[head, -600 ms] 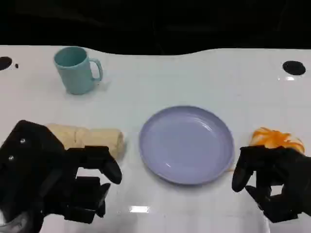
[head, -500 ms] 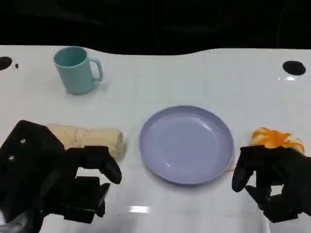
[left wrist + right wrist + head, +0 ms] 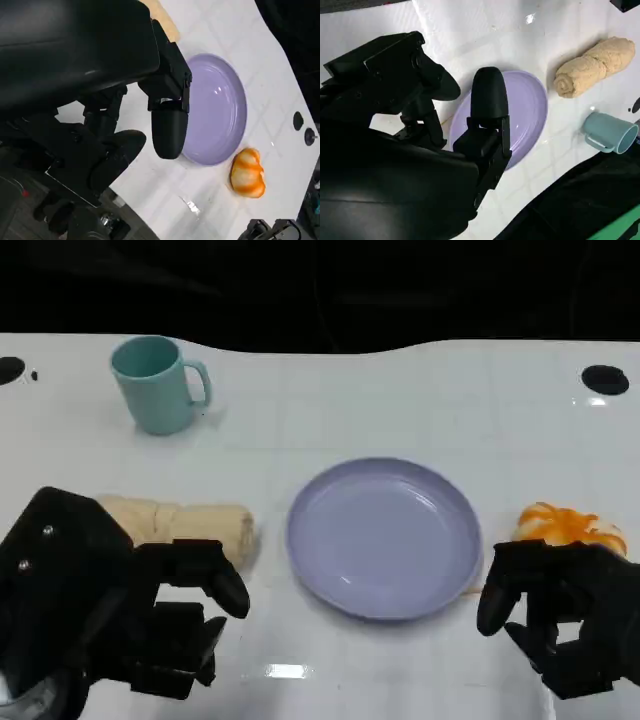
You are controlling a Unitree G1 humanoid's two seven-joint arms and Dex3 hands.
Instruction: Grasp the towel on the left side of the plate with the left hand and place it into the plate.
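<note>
Centrally on the white desk [image 3: 400, 390] a lilac plate [image 3: 385, 537] is seen, bare. Just beside its left rim the rolled beige towel [image 3: 195, 525] is laid on the desk, not yet grasped. The left robot hand [image 3: 120, 610] is held well above the desk, in front of the towel, fingers [image 3: 215, 575] parted and nothing gripped; the towel is not touched. The right robot hand [image 3: 560, 615] is kept at the plate's right, fingers apart and empty, partly hiding an orange thing [image 3: 565, 525]. A teal mug [image 3: 155, 385] is stood upright, well behind the towel.
</note>
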